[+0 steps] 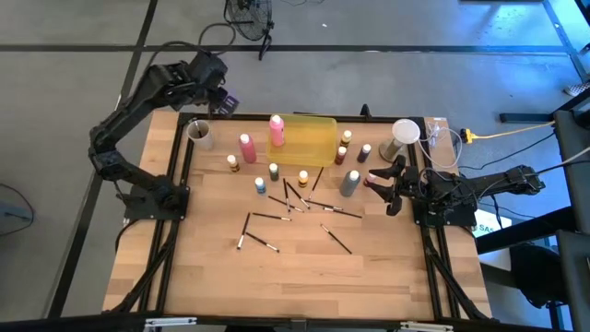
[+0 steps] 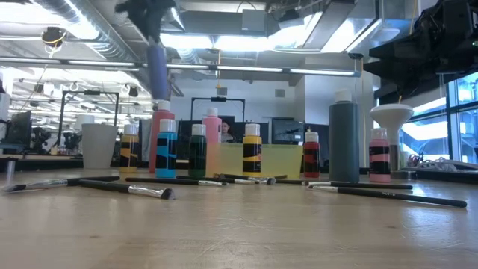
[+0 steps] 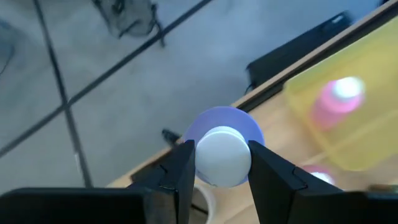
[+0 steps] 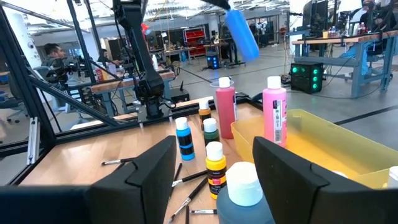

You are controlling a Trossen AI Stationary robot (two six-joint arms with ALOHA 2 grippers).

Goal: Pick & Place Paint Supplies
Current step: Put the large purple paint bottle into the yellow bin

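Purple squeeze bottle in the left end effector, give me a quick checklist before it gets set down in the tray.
1. Grip: left end effector shut on the purple bottle, fingers on both sides of its cap end. Ok.
2. Bottle lifted clear of the table, at the back left corner. Ok.
3. Bottle upright: it hangs tilted in the right wrist view. Not ok.
4. Room in the yellow tray: one pink bottle at its left end, the rest bare. Ok.
5. Right end effector open, by the grey bottle, away from the tray. Ok.

Paint bottles cluster beside a yellow tray (image 4: 323,146) on the counter (image 4: 93,168), a purple squeeze bottle (image 4: 241,34) aloft at 11 o'clock.
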